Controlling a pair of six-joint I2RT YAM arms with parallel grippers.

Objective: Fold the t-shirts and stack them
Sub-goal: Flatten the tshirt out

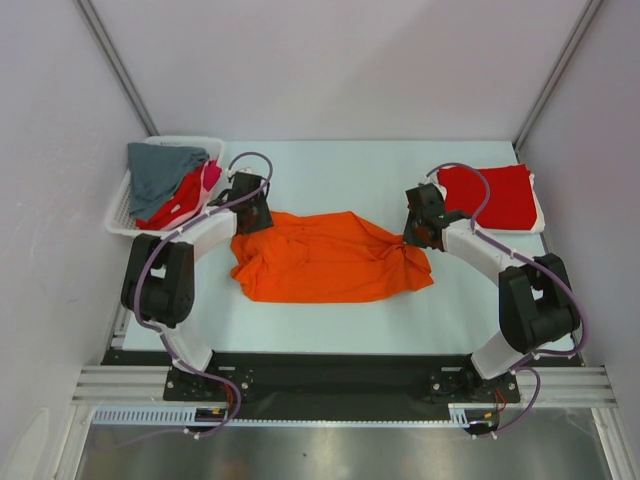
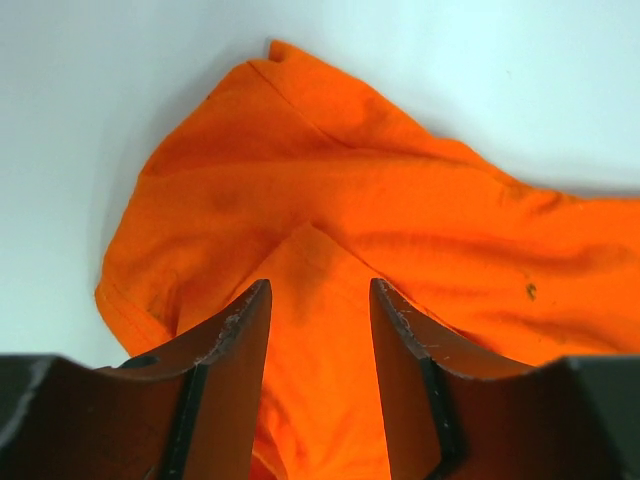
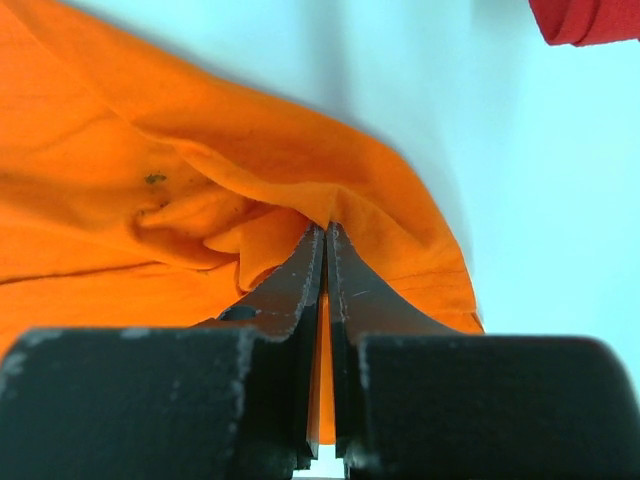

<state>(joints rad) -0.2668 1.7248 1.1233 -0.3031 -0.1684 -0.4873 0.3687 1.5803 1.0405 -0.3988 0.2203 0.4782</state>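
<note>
orange cloth first, seen from the top: orange t-shirt [image 1: 330,262] spread across the middle of the pale table [image 1: 330,165], wrinkled, not folded, bunched to a twist at its right end. left gripper [image 1: 252,212] at its upper left corner, right gripper [image 1: 415,238] at the bunched right end. folded flat at the far right corner, red t-shirt [image 1: 495,197], well apart from the orange one. at the far left, white mesh basket [image 1: 118,215] holding grey t-shirt [image 1: 160,170] on top, second red t-shirt [image 1: 182,200] under it and a bit of pink t-shirt [image 1: 212,178] at the side.

from the left wrist: orange t-shirt [image 2: 330,190] lying loose on the table, one hemmed sleeve pointing away, soft creases running to the right, a small dark speck on the cloth. left gripper [image 2: 318,290] released, fingers [image 2: 235,340] standing apart over a raised ridge of cloth; nothing clamped, cannot tell if touching.

from the right wrist: right gripper [image 3: 325,232] clenched, fingers pressed together with a thin strip of orange between them, so grasping the orange t-shirt [image 3: 150,150]. folds gathered toward the tips, cloth rising there like a small tent. edge of the red t-shirt [image 3: 590,20] in the top right corner, apart.
</note>
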